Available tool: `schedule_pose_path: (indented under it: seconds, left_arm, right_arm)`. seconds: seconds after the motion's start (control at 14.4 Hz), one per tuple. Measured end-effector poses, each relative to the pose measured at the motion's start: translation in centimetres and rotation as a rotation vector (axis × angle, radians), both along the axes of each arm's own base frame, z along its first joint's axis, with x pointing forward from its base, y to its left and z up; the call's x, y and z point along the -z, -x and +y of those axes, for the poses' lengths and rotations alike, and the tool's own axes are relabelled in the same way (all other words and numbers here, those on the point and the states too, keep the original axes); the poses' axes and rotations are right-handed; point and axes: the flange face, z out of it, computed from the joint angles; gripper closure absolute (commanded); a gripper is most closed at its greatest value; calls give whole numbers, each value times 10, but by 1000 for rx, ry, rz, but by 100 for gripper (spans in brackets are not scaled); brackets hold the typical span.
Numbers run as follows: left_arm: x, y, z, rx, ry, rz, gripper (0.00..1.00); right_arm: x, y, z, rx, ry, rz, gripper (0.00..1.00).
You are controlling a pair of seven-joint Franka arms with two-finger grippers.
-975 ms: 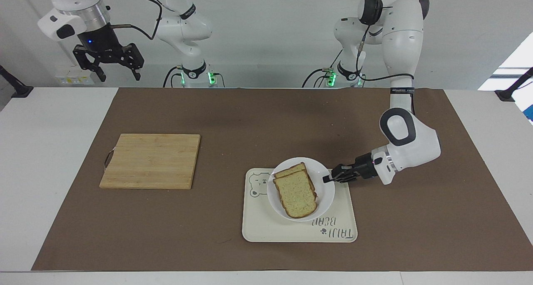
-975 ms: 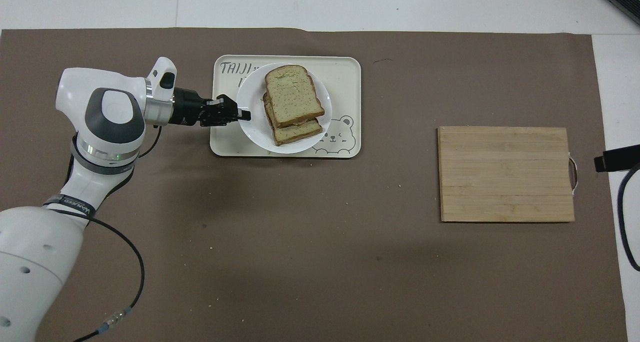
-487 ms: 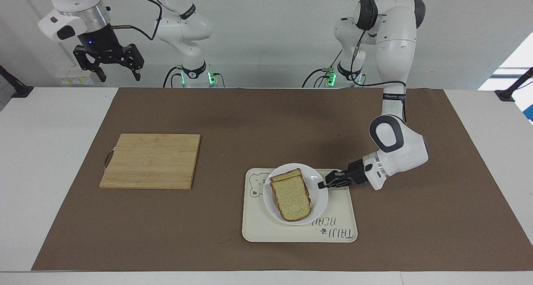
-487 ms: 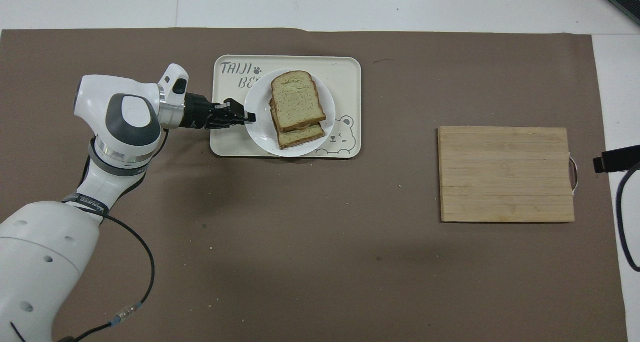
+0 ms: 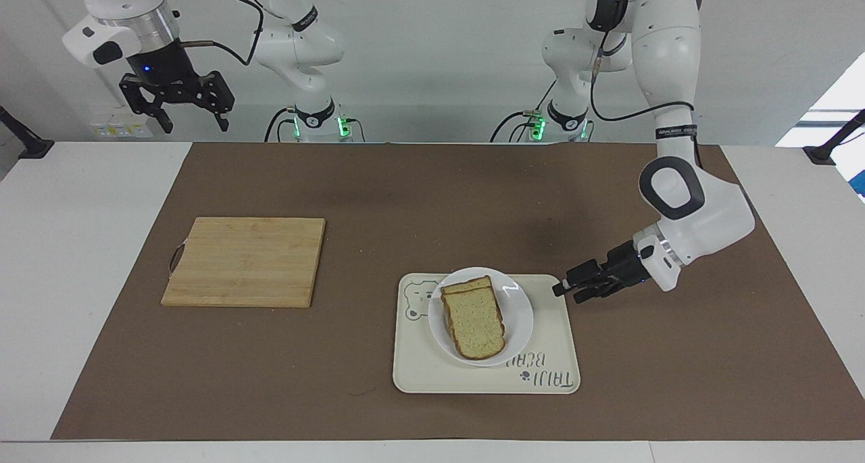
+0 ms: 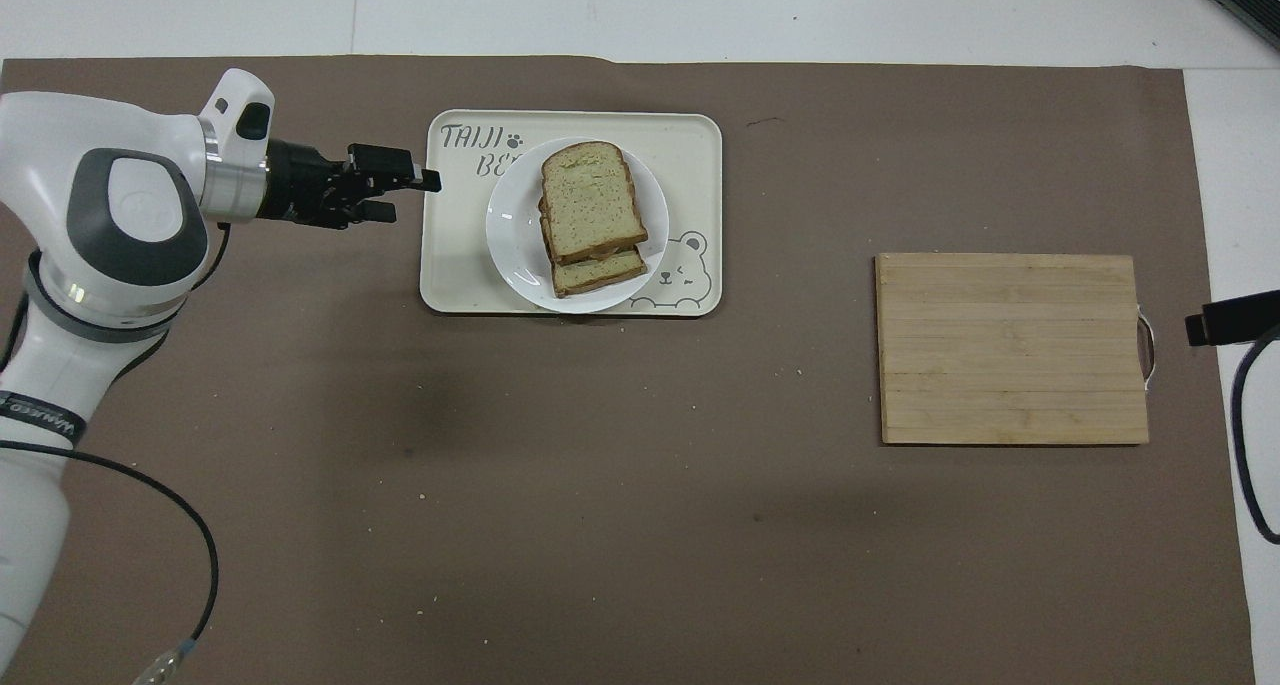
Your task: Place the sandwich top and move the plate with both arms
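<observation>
Facing view: sandwich top point(image 5: 476, 321) stacked on lower slice on white plate point(image 5: 517, 307), on bear tray point(image 5: 551, 355). Left gripper point(image 5: 565, 290) spread, empty, over tray corner, clear of plate. Right gripper point(image 5: 181, 106) spread, raised, waiting, well apart from tray.

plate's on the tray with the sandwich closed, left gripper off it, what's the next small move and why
Probably draw the left gripper up and clear of the bear tray. It hangs open at the tray's edge, apart from the white plate, which rests flat with the sandwich top stacked on it. The right gripper waits raised.
</observation>
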Motion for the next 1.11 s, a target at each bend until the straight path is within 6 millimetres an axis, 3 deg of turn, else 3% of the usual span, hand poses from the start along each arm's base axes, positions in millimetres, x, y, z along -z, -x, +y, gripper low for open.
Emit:
schedule_pose_path:
  seconds: [0.21,0.7,0.97,1.11]
  left_arm:
    - [-51,16,8,19,-160,2,0]
    - [-121,51,61,133,-562,-34,0]
    - [-171,86,76,176,-640,-15,0]
    - [-194,103,99,173,-653,-16,0]
  right_arm:
    - [0,0,0,0,0,0,0]
    - [1,0,1,-2,0,6,0]
    - [1,0,2,-4,0,6,0]
    - [1,0,2,-4,0,6,0]
